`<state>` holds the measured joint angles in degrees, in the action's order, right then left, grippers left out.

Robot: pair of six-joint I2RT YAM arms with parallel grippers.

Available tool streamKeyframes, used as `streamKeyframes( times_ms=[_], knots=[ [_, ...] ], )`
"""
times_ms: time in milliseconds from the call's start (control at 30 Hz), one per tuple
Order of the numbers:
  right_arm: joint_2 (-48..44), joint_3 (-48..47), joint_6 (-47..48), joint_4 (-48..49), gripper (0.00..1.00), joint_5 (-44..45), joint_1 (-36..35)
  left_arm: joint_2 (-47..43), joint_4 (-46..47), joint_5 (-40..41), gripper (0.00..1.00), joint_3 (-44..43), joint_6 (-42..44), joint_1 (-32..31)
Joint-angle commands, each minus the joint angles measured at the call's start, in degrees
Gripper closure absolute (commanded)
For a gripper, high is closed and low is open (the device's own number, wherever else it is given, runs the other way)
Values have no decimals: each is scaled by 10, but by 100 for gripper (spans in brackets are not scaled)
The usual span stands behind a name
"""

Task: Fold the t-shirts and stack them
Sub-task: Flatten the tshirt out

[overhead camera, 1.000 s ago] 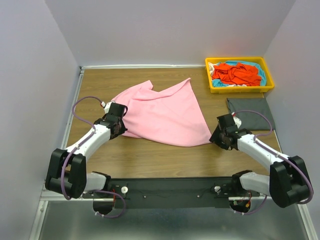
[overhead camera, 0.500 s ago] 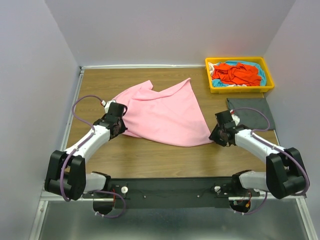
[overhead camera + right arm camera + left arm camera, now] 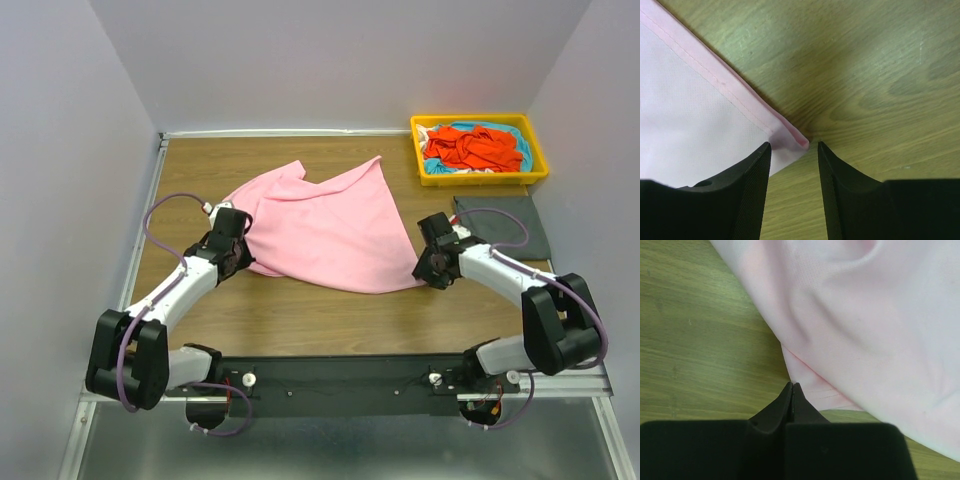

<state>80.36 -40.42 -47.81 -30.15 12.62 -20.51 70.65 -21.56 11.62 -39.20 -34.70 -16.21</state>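
The light pink t-shirt (image 3: 325,225) lies spread but rumpled across the middle of the desk (image 3: 300,320), its far edge folded into two peaks and its near-right corner running out to a point. The left fingers (image 3: 791,400) are pressed tight together, low over the wood at the shirt's left edge; in the left wrist view their tips meet the hem just where a small fold of pink cloth comes out from under the main sheet, and I cannot tell whether any fabric is caught between them. The right fingers (image 3: 752,195) stand spread apart at the shirt's near-right corner; in the right wrist view the stitched hem runs down to that corner, which lies flat on the wood in the gap between the two tips, with the left tip over the cloth and the right tip over bare wood. Neither tip is visibly clamping it. At the far right of the desk sits the yellow tray (image 3: 470,181), holding the orange-red t-shirt (image 3: 470,148) bunched on top of the turquoise t-shirt (image 3: 521,152), which shows only around its edges. Just near of the tray, by the right wall, the dark grey t-shirt (image 3: 500,230) lies folded flat into a neat rectangle, with the right arm's cable looping over it
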Motion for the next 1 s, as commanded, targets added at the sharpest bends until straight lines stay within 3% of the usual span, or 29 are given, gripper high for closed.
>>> streamKeyframes(
  times_ms=[0,367,533,800,967],
  knots=[
    [37,0,-18,-97,51,6,-15,-11,20,-16,100,4,13,0],
    [79,-21,-33,-98,56,32,-19,-17,28,-24,100,10,18,0],
    [85,-22,-34,-86,63,31,-20,-19,26,-28,100,8,21,0],
    [74,-22,-34,-75,97,35,-20,-25,8,-21,100,-10,24,3],
    [75,-122,6,-76,99,78,-19,-21,-27,0,100,-105,64,52]
  ],
)
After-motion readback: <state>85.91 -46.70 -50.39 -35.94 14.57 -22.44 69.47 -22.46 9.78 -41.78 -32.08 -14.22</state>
